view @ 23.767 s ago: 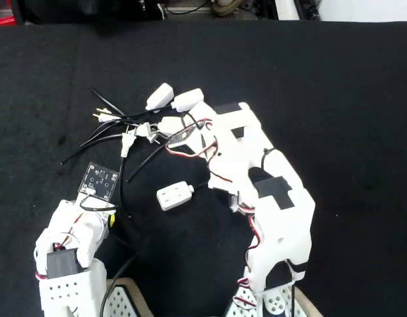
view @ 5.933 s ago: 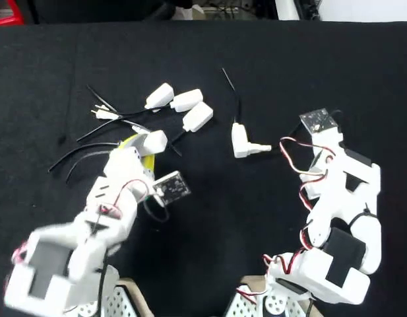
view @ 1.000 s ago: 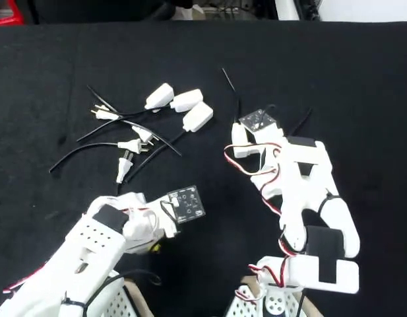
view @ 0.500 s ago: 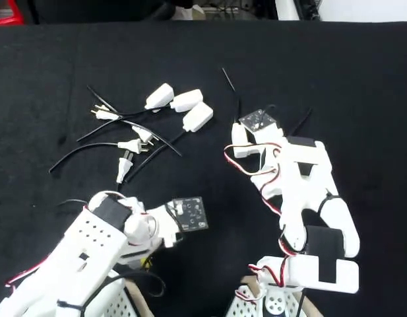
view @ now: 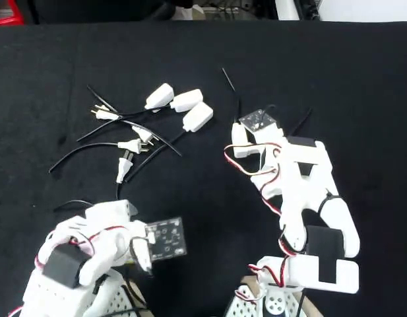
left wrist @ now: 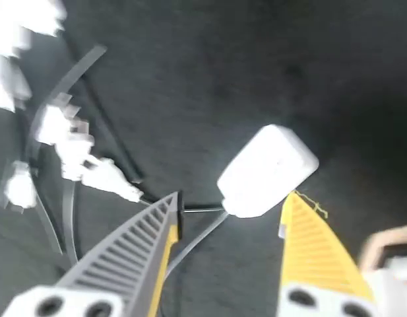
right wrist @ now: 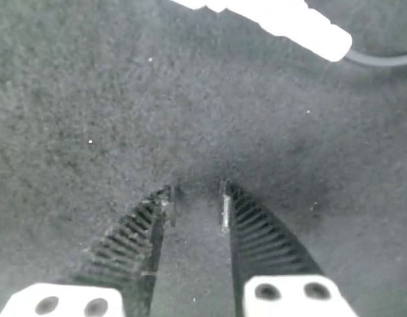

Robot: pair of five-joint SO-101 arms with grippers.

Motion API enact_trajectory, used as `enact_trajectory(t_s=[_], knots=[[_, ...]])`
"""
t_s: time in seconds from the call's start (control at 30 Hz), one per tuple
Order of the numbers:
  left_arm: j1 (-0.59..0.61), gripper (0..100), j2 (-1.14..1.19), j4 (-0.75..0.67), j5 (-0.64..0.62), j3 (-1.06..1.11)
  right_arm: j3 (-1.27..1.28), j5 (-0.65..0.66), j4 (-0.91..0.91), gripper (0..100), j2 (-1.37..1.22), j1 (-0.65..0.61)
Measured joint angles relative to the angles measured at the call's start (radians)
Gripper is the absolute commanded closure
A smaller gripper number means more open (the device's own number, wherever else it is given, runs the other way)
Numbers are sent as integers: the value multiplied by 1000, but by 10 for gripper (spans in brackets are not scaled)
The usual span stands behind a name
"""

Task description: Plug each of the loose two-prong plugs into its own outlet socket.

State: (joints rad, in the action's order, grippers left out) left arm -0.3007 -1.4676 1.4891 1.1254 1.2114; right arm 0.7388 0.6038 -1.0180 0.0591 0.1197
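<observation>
We see two robot arms at a black table (view: pixel 361 79) with plugs and sockets on it.

Three white sockets (view: pixel 187 100) lie close together at the far side of the table, and the loose plugs (view: pixel 132 143) lie just beside them in a tangle of black cords. In the left wrist view the left gripper (left wrist: pixel 231 198) is part open and has hold of nothing. We see one white socket (left wrist: pixel 268 170) past its tips, lying on the table. The right gripper (right wrist: pixel 195 195) has its fingers only a little way apart, tips down by the cloth, with nothing between them. A white piece with a cord (right wrist: pixel 289 16) lies near it, and in the high view that piece (view: pixel 238 142) is right by the front of the right arm (view: pixel 302 178).
</observation>
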Motion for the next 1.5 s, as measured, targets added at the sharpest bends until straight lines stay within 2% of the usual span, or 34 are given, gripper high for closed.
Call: enact_trajectory(t_s=[0.17,0.27,0.57,0.73,0.97,1.23,1.5], knots=[[110,754,20,-189,235,160,0,0,0,885,0,0],[112,755,57,-207,298,164,0,0,0,885,0,0],[-40,755,203,-213,301,144,0,0,0,885,0,0],[-80,755,295,-310,301,144,0,0,5,885,0,0],[-89,755,413,-446,284,170,0,0,21,885,0,0],[-89,757,480,-477,244,172,11,-2,26,885,0,0],[-97,948,474,-479,161,167,11,-2,28,885,0,0]])
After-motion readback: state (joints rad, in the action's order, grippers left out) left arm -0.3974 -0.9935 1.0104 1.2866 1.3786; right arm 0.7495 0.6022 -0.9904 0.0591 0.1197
